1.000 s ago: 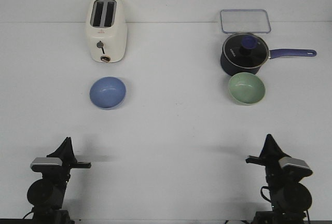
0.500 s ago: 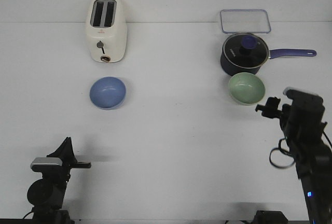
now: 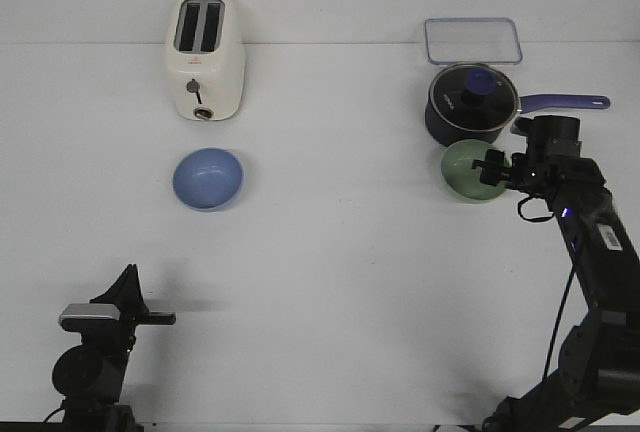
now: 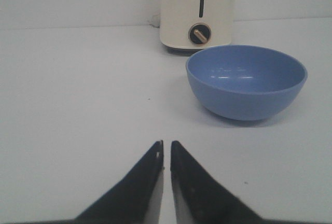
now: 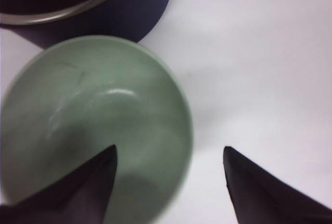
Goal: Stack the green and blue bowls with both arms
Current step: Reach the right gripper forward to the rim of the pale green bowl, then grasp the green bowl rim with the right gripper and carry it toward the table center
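Green bowl [image 3: 473, 171] sits right of centre in the front view, tight against the dark saucepan [image 3: 470, 104] just above it, and the right hand [image 3: 497, 171] is over its right-hand rim with fingers spread wide. In the right wrist view one finger [image 5: 83, 190] hangs over the bowl's inside and the other outside the wall, a line-up that looks meant for pinching the rim on the side away from the pan. That pan crowds the bowl's far edge, so my read is a lift straight up before any sideways travel. Blue bowl [image 3: 208, 178] waits at left centre, below the toaster [image 3: 204, 56], with bare bench [image 3: 330, 252] between the bowls. The left hand [image 4: 165, 156] is parked at lower left, fingers nearly touching, holding nothing.
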`<move>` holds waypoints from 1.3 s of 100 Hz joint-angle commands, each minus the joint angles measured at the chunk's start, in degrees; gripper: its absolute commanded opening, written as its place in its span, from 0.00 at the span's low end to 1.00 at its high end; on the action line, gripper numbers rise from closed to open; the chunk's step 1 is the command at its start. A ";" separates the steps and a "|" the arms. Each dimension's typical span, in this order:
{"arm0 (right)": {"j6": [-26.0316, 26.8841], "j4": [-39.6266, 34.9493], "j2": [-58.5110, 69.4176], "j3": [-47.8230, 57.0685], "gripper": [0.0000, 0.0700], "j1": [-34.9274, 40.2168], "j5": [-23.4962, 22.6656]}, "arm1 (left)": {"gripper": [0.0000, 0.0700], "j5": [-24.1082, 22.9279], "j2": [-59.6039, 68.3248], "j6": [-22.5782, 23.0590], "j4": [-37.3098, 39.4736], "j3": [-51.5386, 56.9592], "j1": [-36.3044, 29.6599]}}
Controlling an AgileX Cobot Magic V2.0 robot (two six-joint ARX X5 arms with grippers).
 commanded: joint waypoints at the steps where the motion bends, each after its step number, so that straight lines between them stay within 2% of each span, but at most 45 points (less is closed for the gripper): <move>1: -0.79 1.14 2.45 1.49 0.61 -0.02 -0.39 | 0.02 0.28 -0.09 -0.13 0.92 -1.16 0.11; 13: -0.81 2.62 4.92 1.51 0.60 -0.02 -1.22 | 0.02 0.28 -0.09 -0.13 0.94 -1.16 0.11; 20: -0.76 3.17 5.86 1.49 0.55 -0.02 -1.27 | 0.02 0.28 -0.09 -0.13 0.92 -1.16 0.11; 25: -0.28 3.56 6.43 1.49 0.46 -0.02 -1.29 | 0.02 0.28 -0.09 -0.13 0.94 -1.16 0.11; 29: 0.07 3.80 6.67 1.51 0.31 -0.02 -1.27 | 0.02 0.28 -0.09 -0.13 0.94 -1.16 0.11; 35: 0.66 3.98 6.73 1.49 0.17 -0.02 -1.27 | 0.02 0.28 -0.09 -0.13 0.94 -1.16 0.11; 47: 1.16 4.42 6.73 1.49 0.00 -0.04 -1.07 | 0.02 0.28 -0.09 -0.13 0.94 -1.16 0.11; 62: 1.75 4.74 6.69 1.51 0.00 -0.24 -1.81 | 0.02 0.26 -0.09 -0.13 0.94 -1.16 0.11; 79: 1.73 3.48 3.04 1.51 0.00 -0.42 -7.06 | 0.02 0.28 -0.09 -0.13 0.92 -1.16 0.11; 96: 1.11 -2.19 -5.16 1.03 0.00 0.57 -13.07 | 0.02 0.28 -0.09 -0.13 0.96 -1.16 0.11; 115: 1.86 -3.06 -17.38 -6.32 0.00 8.04 -14.51 | 0.02 0.28 -0.09 -0.13 0.94 -1.16 0.11; 130: 4.31 -1.90 -22.58 -14.84 0.00 18.80 -14.08 | 0.02 0.28 -0.09 -0.13 0.94 -1.16 0.11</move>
